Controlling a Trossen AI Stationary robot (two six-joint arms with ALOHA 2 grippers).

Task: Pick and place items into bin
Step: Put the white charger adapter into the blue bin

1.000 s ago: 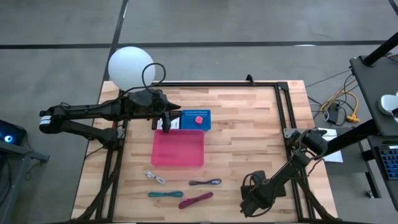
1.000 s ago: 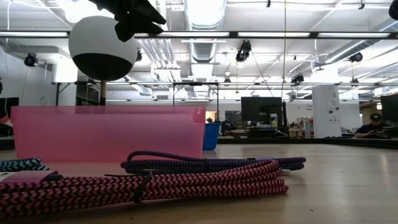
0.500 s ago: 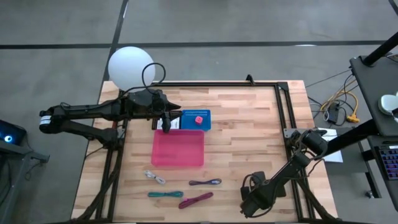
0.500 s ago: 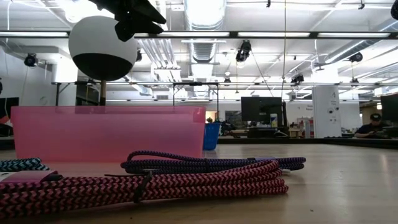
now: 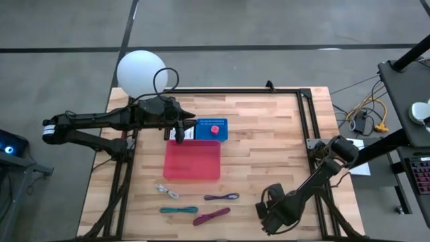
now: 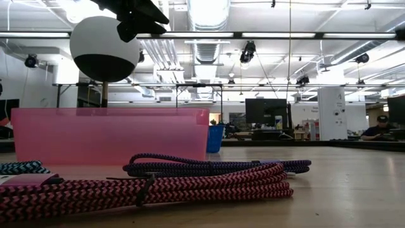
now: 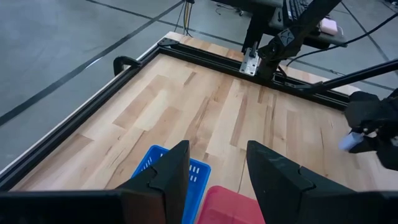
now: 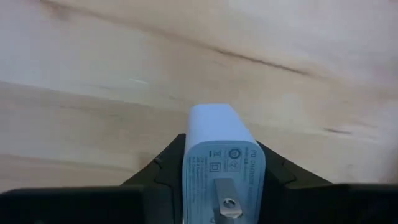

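Charger (image 8: pixel 222 167) sat clamped in the right claw (image 5: pixel 274 214), low over the worktop's (image 5: pixel 269 141) near right; bin (image 5: pixel 193 161) lay left and farther; left claw (image 5: pixel 180 132) hung apart behind it.

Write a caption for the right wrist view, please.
Right gripper fingers closed on a white charger block above the wooden table.

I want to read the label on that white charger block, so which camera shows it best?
The right wrist view: the white charger block sits close up between the right end effector's fingers, label and port facing the camera. The left wrist view shows only a pale speck far off. The high view hides it under the arm; the low view misses it.
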